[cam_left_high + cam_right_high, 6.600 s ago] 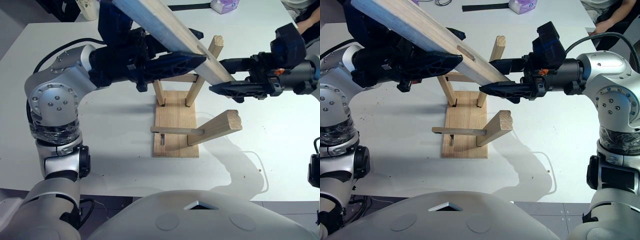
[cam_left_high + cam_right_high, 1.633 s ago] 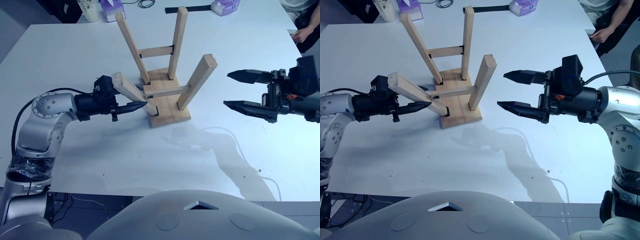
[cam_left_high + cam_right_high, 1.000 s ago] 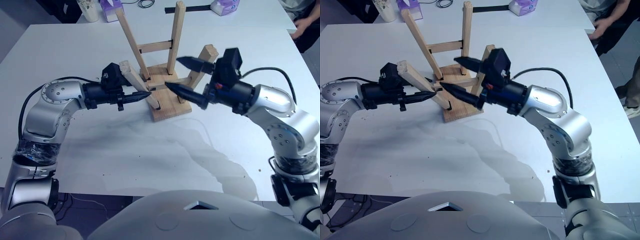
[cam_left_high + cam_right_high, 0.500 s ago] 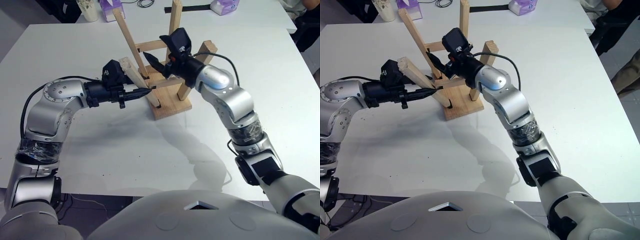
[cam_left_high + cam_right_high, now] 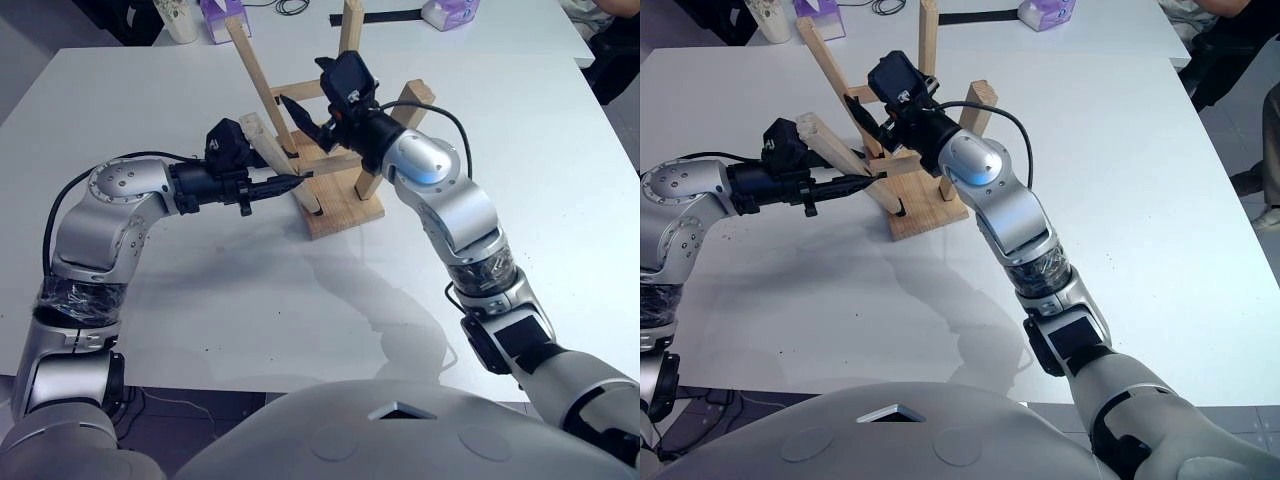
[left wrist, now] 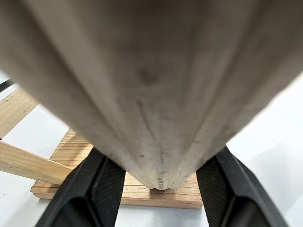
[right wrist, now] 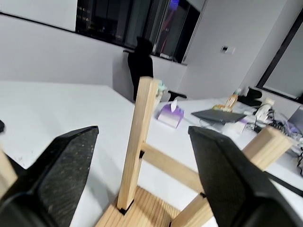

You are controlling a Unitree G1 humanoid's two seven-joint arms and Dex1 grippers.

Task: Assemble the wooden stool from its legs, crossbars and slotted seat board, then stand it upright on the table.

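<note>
Left gripper (image 5: 272, 186): clamped on the stool's near-left leg (image 5: 262, 145), fingers pointing toward the robot's right, low over the counter (image 5: 180, 300).
Near-left leg: tilted, its upper end leaning out to the left and its foot at the seat board (image 5: 350, 212).
Stool: upside down on the seat board at counter centre, legs pointing up, not yet turned upright.
Far-left leg (image 5: 255, 70): long axis rises from the board and leans to the left; a crossbar (image 5: 305, 92) ties it to the far-right leg (image 5: 348, 25).
Right gripper (image 5: 305, 120): spread wide, holding nothing, reaching across the stool from the right, tips just beside the far-left leg.
Deciding relation: that leg lies straight ahead of the open gap, roughly crosswise to the fingers; the right arm is the nearer free one.
Left wrist view: the held leg (image 6: 151, 94) sits between both fingers (image 6: 97, 189), board beyond.
Right wrist view: the leg (image 7: 137, 142) is centred ahead of the gap.
</note>
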